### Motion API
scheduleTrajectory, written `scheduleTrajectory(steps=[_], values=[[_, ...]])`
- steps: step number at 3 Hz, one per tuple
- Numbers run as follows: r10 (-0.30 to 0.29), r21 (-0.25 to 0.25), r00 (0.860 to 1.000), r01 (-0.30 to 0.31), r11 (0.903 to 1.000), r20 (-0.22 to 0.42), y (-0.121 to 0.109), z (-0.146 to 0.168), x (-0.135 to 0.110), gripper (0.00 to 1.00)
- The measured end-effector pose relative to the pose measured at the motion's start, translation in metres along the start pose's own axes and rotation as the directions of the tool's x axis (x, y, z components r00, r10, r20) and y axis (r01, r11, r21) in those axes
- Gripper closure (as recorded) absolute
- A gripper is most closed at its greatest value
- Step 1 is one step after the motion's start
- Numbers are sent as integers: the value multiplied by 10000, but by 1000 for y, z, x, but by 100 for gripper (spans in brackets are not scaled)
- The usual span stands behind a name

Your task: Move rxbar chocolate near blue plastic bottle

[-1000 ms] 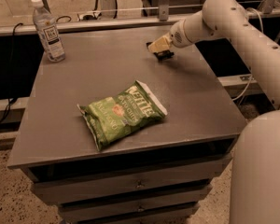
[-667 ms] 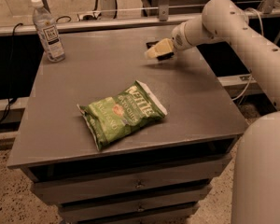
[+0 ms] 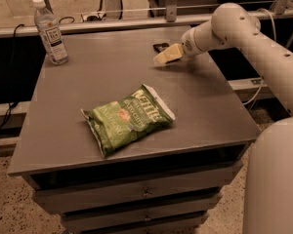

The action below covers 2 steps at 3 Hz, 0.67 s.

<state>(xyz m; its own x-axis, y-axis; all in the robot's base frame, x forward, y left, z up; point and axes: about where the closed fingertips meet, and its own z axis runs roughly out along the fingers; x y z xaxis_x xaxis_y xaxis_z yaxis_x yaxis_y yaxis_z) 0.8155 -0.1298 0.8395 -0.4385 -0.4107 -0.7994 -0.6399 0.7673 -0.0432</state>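
The rxbar chocolate, a small flat black wrapper, lies on the grey table at its far right side. My gripper points left just in front of the bar, close above the table top; I cannot tell if it touches the bar. The blue plastic bottle, clear with a white cap and white label, stands upright at the table's far left corner, well apart from the bar and the gripper.
A big green crinkly chip bag lies in the middle of the table toward the front. The table has drawers below. A rail and cables run behind the far edge. My white arm reaches in from the right.
My gripper has shifted slightly toward the front of the table, and the black bar now shows just behind it. The bottle and chip bag have not moved.
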Motion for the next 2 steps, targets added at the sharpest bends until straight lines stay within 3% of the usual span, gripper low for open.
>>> scheduleTrajectory(steps=[2], values=[[128, 96, 9999, -128, 9999, -42, -2, -2, 10, 41]])
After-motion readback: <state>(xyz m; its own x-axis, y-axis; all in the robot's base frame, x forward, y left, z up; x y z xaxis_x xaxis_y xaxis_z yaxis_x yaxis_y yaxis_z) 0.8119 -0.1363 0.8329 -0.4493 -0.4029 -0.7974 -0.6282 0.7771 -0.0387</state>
